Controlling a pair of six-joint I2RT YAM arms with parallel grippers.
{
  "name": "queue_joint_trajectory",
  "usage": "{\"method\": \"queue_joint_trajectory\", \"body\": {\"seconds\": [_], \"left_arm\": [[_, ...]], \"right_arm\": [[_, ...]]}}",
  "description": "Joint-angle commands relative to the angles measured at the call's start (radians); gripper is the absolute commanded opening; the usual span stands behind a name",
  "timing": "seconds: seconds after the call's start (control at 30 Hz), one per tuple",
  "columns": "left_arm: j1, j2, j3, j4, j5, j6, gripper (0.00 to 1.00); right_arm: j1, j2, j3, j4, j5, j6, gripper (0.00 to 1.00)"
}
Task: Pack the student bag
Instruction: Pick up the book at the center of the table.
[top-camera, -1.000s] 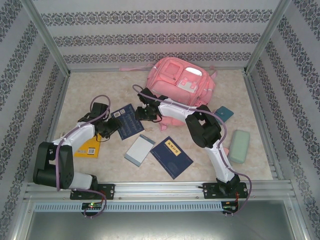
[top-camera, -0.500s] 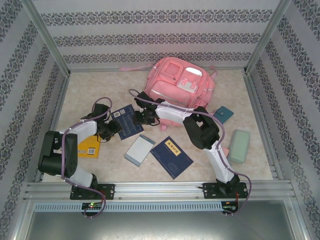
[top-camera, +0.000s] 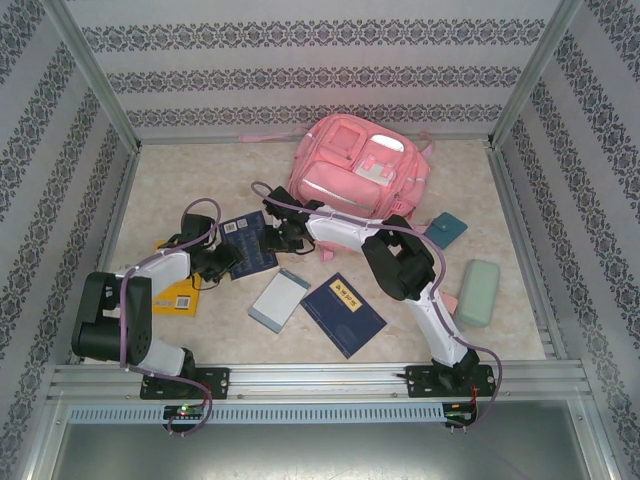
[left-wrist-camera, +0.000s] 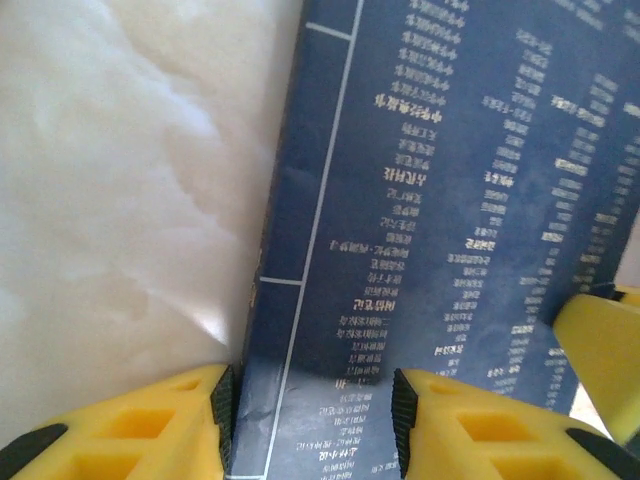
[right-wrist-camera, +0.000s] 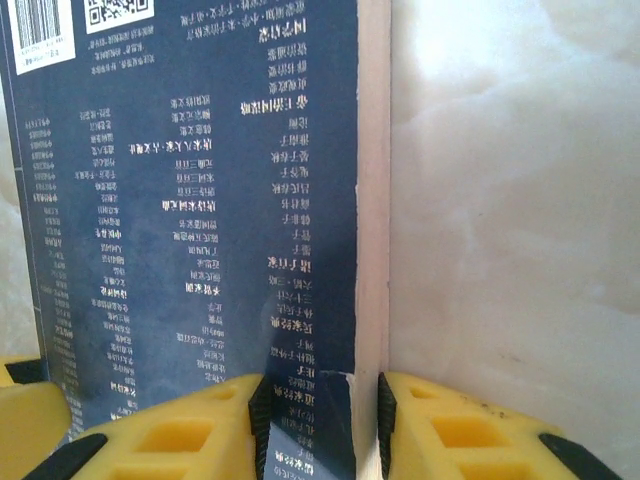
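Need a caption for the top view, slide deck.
Left hand and right hand at opposite edges of a dark blue book, near the pink backpack.

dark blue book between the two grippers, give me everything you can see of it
The dark blue book is a thin paperback, back cover up: columns of pale print, barcode and QR code on white labels at one corner, pale page edges along one side. It lies on the marbled table, near the student bag. The left gripper straddles its spine edge, the right gripper its page edge; whether either clamps it is unclear.
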Motion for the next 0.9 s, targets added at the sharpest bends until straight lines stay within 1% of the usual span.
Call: {"method": "queue_joint_trajectory", "body": {"seconds": [0.0, 0.1, 0.17, 0.27, 0.37, 0.5, 0.6, 0.63, 0.67, 0.73, 0.8, 0.83, 0.87], "left_arm": [[-0.017, -0.057, -0.018, 0.270, 0.263, -0.069, 0.44], [-0.016, -0.112, -0.024, 0.345, 0.306, -0.110, 0.42], [-0.017, -0.139, -0.023, 0.341, 0.298, -0.105, 0.42], [-0.014, -0.147, -0.010, 0.259, 0.254, -0.063, 0.40], [-0.010, -0.111, 0.033, 0.100, 0.190, 0.007, 0.36], [-0.005, -0.104, 0.037, 0.030, 0.132, 0.041, 0.32], [-0.005, -0.102, 0.067, -0.070, 0.061, 0.085, 0.32], [-0.006, -0.102, 0.073, -0.092, 0.040, 0.098, 0.31], [-0.005, -0.102, 0.078, -0.117, 0.016, 0.110, 0.28], [-0.006, -0.104, 0.080, -0.136, 0.004, 0.128, 0.18], [-0.006, -0.109, 0.075, -0.130, 0.012, 0.124, 0.05], [-0.006, -0.110, 0.071, -0.125, 0.017, 0.120, 0.00], [-0.006, -0.113, 0.070, -0.118, 0.023, 0.115, 0.00]], "right_arm": [[0.042, 0.033, 0.022, 0.005, -0.108, 0.026, 0.36], [0.038, 0.025, 0.019, 0.006, -0.108, 0.030, 0.36], [0.032, 0.019, 0.012, 0.010, -0.108, 0.034, 0.36], [0.022, 0.003, -0.003, 0.017, -0.106, 0.036, 0.36], [0.014, -0.014, -0.017, 0.020, -0.096, 0.034, 0.36], [0.004, -0.033, -0.035, 0.014, -0.077, 0.022, 0.37], [-0.001, -0.044, -0.050, 0.016, -0.069, 0.020, 0.38], [-0.002, -0.047, -0.055, 0.016, -0.068, 0.020, 0.38], [-0.004, -0.050, -0.060, 0.018, -0.068, 0.020, 0.38], [-0.004, -0.058, -0.063, 0.017, -0.063, 0.015, 0.38], [-0.005, -0.085, -0.061, 0.003, -0.033, -0.008, 0.39], [-0.008, -0.102, -0.060, -0.006, -0.014, -0.026, 0.40], [-0.011, -0.125, -0.061, -0.016, 0.009, -0.047, 0.42]]}}
